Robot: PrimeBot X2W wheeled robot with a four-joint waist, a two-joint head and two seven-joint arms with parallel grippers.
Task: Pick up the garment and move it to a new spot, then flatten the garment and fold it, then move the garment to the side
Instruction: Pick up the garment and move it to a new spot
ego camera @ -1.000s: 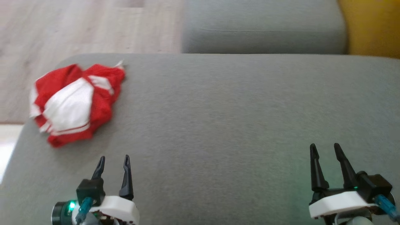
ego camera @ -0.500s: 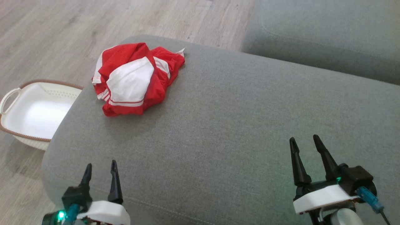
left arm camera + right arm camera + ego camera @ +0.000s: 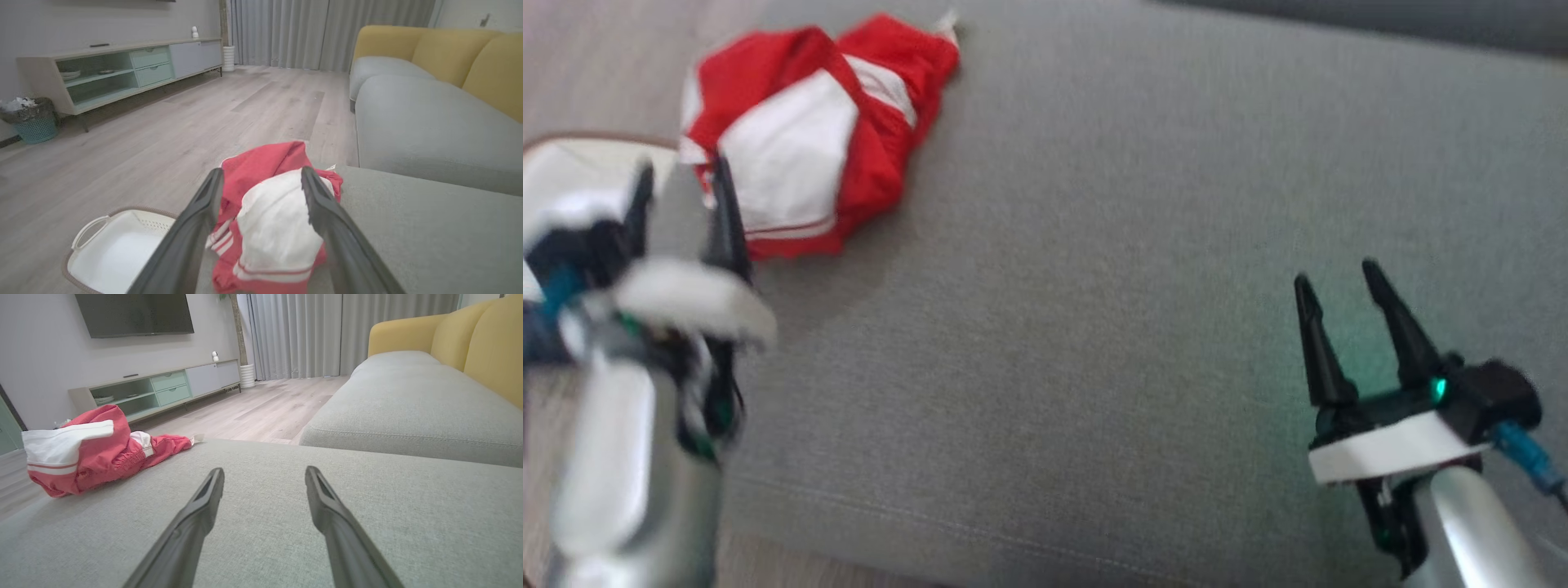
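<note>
At the far left corner of the grey sofa seat I see the garment, a crumpled red-and-white heap lying near the cushion's edge. My left gripper is spread wide and grips nothing. In the head view it is blurred, with one fingertip overlapping the near edge of the cloth. From the left wrist view the two fingers frame the heap on either side, but I cannot tell whether they touch it. My right gripper is likewise spread wide and empty, over bare cushion well apart from the garment.

The left wrist view gives me what the head view only smears: a white laundry basket with a brown rim, on the wooden floor just beside the seat's corner. It also shows a low TV cabinet and a waste bin. The right wrist view catches the garment side-on at its left, plus a wall television and yellow back cushions.
</note>
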